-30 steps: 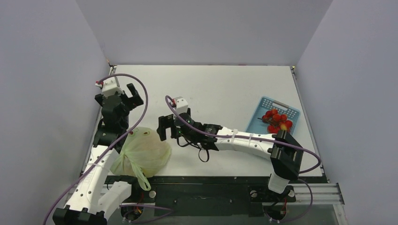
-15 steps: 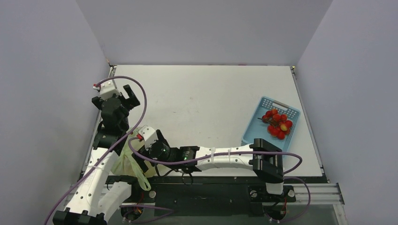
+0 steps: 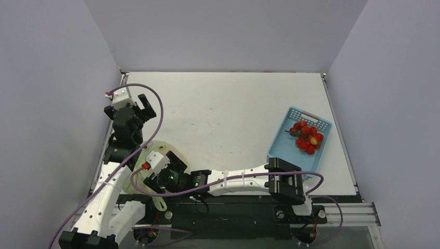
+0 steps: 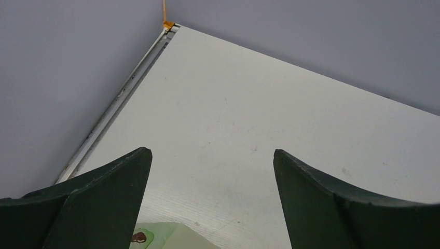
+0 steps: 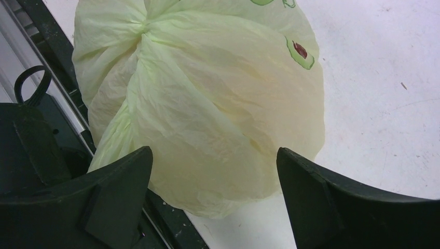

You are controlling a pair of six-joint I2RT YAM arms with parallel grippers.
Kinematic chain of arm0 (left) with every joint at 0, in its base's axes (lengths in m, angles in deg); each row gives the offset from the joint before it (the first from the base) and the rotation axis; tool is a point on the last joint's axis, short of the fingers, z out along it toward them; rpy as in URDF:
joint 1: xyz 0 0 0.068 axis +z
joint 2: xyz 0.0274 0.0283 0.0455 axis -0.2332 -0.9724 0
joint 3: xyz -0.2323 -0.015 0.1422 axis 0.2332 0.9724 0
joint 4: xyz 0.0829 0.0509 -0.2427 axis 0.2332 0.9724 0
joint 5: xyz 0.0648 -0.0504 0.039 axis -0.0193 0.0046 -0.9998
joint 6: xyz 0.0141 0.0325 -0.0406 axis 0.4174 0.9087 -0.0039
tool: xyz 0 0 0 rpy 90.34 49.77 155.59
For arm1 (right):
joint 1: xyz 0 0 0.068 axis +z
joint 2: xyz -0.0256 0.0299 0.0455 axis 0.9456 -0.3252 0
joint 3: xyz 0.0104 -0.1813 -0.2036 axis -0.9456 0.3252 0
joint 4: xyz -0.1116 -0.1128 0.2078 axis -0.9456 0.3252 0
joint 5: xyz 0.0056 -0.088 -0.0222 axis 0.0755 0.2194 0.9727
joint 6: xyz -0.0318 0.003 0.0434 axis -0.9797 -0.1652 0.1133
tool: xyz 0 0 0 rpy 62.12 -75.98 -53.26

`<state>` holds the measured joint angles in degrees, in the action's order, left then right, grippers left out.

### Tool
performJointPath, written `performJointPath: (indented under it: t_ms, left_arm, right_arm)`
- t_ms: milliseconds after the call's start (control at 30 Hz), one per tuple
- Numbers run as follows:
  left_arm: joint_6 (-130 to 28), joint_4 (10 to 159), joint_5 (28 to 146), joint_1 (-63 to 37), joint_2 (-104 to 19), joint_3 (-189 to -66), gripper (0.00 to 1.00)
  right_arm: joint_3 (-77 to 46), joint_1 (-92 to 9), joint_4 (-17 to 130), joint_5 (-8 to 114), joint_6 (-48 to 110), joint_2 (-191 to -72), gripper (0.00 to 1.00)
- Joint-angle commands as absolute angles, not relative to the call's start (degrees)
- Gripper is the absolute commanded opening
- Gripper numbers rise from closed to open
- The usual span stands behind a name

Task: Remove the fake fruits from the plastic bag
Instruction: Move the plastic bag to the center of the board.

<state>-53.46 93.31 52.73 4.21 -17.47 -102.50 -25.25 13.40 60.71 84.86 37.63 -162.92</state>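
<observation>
**Both grippers released; bag at near-left corner under R gripper**

Start at your near edge. The plastic bag (image 5: pixel 207 104) lies at the near-left corner of the table (image 3: pixel 228 104), its near side hanging over the black rail (image 3: pixel 244 198) along the front. It's pale yellow-green, crinkly and gathered to a bunched neck on its upper left in the R wrist view. There's a small green print w/ a brown-red oval on the far-right side. One loop handle trails toward the arm bases. You can't make out what's inside through the plastic.

The right arm lies stretched leftward along the near edge. The right gripper (image 5: pixel 214 150) sits over the bag w/ jaws spread wide, grasping nothing. The bag bulges wider than the gap between the fingers (image 5: pixel 332 197) and fills the view between the tips. Whether the tips touch the plastic, you can't tell.

Next out, by the left edge of the table, the left gripper (image 4: pixel 211 152) is raised beyond the bag and points toward the far-left corner. Its jaws are also wide apart and released, w/ only bare tabletop between them. A sliver of bag w/ a brown spot shows at the bottom of its wrist view.

Further out on the right, well apart from the bag, the blue lattice basket (image 3: pixel 283 141) sits angled near the table's right edge. The fake fruits (image 3: pixel 306 137) you can see are in it: a tight cluster of red pcs w/ a bit of yellow, toward its far-right side.

Beyond that, the table runs to plain grey-lilac walls (image 3: pixel 218 31).
</observation>
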Motion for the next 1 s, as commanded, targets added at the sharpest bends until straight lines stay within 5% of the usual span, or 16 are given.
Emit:
performJointPath:
  t_ms: [0,333,667,967]
  left_arm:
    - [-53.48,91.51,53.72,4.41,-17.51,-104.02,0.86]
    - [-53.52,91.74,54.96,4.39,-18.26,-104.25,0.86]
    - [-52.76,91.93,61.30,4.44,-20.35,-105.11,0.89]
    - [-52.48,89.45,81.80,4.49,-27.28,-106.49,0.91]
  right_arm:
    - [-27.77,13.59,60.14,86.01,36.90,-163.60,0.84]
    - [-26.12,11.50,58.38,80.45,38.32,-163.41,0.57]
    - [-18.75,4.93,51.88,74.72,45.06,-159.43,0.06]
    - [-7.33,-3.05,46.83,73.00,49.42,-152.32,0.00]
